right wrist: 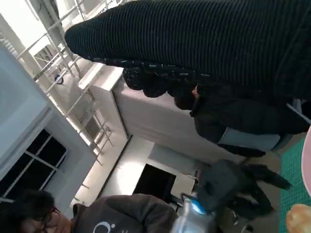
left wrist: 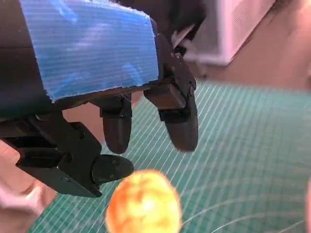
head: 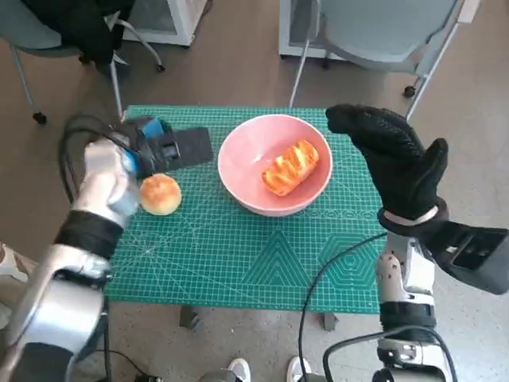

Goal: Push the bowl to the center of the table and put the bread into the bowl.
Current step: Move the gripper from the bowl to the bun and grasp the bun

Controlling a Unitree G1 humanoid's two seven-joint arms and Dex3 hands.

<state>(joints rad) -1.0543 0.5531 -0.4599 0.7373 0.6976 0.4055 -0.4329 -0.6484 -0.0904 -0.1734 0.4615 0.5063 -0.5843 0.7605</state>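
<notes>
Two hands up, neither holding anything. Left hand [head: 147, 151] hovers over the left side of the worktop [head: 238, 263], fingers [left wrist: 182, 124] apart and pointing mostly sideways, just above and beside the round bun [head: 161, 193]; in the left wrist view the bun [left wrist: 143, 204] sits right under the fingertips, no contact that I can see. Right hand [head: 390, 155] is raised to the right of the bowl [head: 238, 171], glove spread, touching nothing.

Bowl sits roughly mid-worktop, slightly toward the far edge, so the push looks done. One long glazed bread [head: 296, 165] already lies inside it.

Step in hand, by my read: grasping the second bread, the bun. Next move calls for lowering the left hand, closing fingers around the bun without squashing it, then lifting and carrying it right over the rim. Right hand should stay clear of the bowl.
</notes>
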